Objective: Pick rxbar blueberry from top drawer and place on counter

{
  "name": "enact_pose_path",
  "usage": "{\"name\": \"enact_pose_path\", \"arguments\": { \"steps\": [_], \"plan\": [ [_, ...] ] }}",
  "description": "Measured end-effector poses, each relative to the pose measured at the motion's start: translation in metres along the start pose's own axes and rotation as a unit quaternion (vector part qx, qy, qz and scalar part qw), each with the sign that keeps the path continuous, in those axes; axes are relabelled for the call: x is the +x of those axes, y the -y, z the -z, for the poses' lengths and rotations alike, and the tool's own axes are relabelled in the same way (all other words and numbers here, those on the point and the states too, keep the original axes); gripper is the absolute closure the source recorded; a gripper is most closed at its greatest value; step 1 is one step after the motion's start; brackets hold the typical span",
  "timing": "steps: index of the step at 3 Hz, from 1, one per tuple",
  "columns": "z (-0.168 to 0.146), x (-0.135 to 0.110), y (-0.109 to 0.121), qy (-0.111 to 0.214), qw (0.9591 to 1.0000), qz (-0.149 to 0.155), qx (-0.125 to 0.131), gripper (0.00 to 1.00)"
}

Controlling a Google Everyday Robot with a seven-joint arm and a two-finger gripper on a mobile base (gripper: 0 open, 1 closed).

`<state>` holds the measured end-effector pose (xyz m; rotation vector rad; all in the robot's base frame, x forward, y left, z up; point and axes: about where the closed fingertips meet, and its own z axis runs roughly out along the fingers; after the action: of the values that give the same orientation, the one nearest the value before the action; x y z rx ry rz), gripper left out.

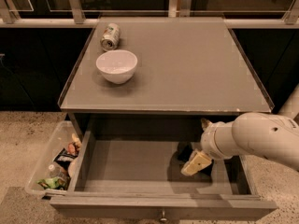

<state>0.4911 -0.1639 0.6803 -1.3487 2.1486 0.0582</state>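
Observation:
The top drawer [135,171] stands pulled open under the counter [187,64], its grey floor mostly bare. The rxbar blueberry [185,151] shows as a small dark shape on the drawer floor at the right, partly hidden by my arm. My gripper [196,163] reaches down into the right half of the drawer from the right, its cream tip right against the bar's near side. I cannot tell whether it touches the bar, but it does not hold it.
A white bowl [117,65] and a tipped can [110,36] sit on the counter's left side. A clear plastic bin of snacks [53,164] stands left of the drawer. My white arm [261,136] covers the drawer's right wall.

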Motion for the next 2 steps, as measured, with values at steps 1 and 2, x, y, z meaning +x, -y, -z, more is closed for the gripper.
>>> {"name": "enact_pose_path", "arguments": {
  "steps": [1, 2],
  "plan": [
    [-0.025, 0.011, -0.007, -0.015, 0.9992, 0.006, -0.038, 0.00],
    [-0.061, 0.040, -0.020, -0.026, 0.9958, -0.007, -0.088, 0.00]
  ]
}}
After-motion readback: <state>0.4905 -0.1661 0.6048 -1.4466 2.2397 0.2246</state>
